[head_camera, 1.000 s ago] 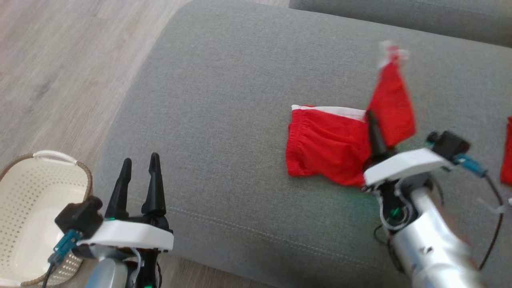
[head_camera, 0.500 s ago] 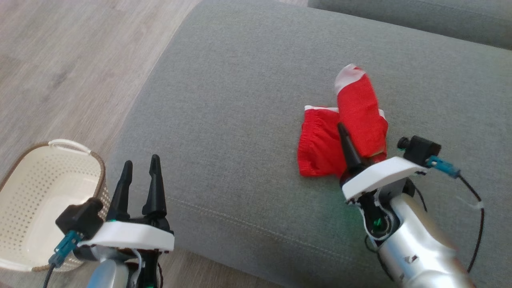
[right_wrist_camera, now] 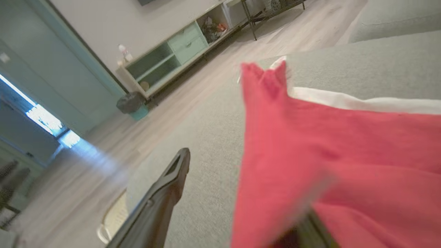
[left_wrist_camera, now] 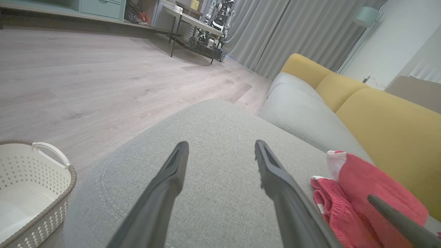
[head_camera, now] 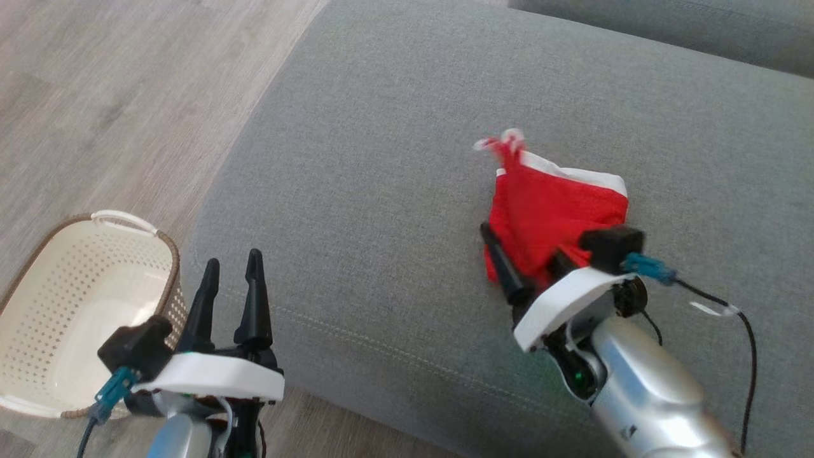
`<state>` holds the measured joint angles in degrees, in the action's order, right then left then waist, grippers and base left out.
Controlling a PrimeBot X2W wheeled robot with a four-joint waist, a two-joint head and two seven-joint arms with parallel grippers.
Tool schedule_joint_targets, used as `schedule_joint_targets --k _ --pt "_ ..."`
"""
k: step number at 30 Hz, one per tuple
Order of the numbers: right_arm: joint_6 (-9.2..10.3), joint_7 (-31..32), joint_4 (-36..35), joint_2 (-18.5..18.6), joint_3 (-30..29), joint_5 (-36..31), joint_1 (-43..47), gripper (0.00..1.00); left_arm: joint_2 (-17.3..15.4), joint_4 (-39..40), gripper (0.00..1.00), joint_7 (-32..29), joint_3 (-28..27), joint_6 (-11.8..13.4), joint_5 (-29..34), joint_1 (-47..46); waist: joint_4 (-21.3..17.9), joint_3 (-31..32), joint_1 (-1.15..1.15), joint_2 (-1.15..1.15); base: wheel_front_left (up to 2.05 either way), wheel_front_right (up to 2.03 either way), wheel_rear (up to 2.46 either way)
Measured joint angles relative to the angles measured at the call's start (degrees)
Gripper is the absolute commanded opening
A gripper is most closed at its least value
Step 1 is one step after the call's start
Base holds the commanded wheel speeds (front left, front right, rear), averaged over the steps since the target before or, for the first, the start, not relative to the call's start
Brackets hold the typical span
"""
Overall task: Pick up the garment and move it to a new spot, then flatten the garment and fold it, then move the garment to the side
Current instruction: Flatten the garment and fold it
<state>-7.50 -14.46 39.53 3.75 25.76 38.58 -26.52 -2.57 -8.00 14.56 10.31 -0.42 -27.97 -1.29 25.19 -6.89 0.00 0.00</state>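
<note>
A white perforated basket point(head_camera: 166, 245) stands on the floor point(head_camera: 114, 95) just beside the sofa's front corner, close to the left gripper point(head_camera: 233, 257). That gripper hovers over the cushion edge with its fingers spread and nothing between them. Nothing lies between it and the red garment point(head_camera: 559, 210), which sits bunched on the grey seat cushion point(head_camera: 381, 159), white waistband on the far side.

The right gripper point(head_camera: 521, 254) is at the garment's near edge with its fingers parted. One finger is bare beside the cloth and the other is draped by it.

A second grey cushion point(left_wrist_camera: 303, 113) adjoins, with yellow back cushions point(left_wrist_camera: 379, 120) behind. Across the pale wood floor are grey curtains point(left_wrist_camera: 262, 31), a dark-legged table point(left_wrist_camera: 193, 27) and a low cabinet point(right_wrist_camera: 165, 55).
</note>
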Motion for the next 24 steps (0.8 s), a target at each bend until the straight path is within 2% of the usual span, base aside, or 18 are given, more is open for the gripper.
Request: schedule_joint_targets --k 2,6,14,19,24 --pt "0.0 0.0 0.68 0.0 0.69 -5.65 -0.12 1.0 0.0 0.0 1.0 0.0 0.0 0.01 -0.01 0.0 0.01 -0.14 0.0 0.0 0.0 0.0 0.0" --pt "0.0 0.0 1.4 0.0 1.29 -11.38 -0.26 1.0 0.0 0.0 1.0 0.0 0.07 0.1 -0.25 0.0 0.11 -0.31 0.0 0.0 0.0 0.0 0.0" --pt "0.0 0.0 3.11 -0.02 3.85 -9.4 -0.24 1.0 0.0 0.13 1.0 0.0 -0.27 0.41 -0.52 0.0 -1.58 0.37 0.0 0.0 0.0 0.0 0.0" --pt "0.0 0.0 -3.27 -0.04 -3.38 -11.68 -0.14 1.0 0.01 2.29 1.0 0.0 -1.31 -0.16 -0.43 0.07 -4.78 1.49 0.0 0.0 0.0 0.0 0.0" --pt "0.0 0.0 -12.13 -0.02 -15.14 -28.37 3.53 1.0 0.0 3.81 1.0 0.0 -1.91 -0.15 -0.21 0.43 -8.56 3.33 0.0 0.0 0.0 0.0 0.0"
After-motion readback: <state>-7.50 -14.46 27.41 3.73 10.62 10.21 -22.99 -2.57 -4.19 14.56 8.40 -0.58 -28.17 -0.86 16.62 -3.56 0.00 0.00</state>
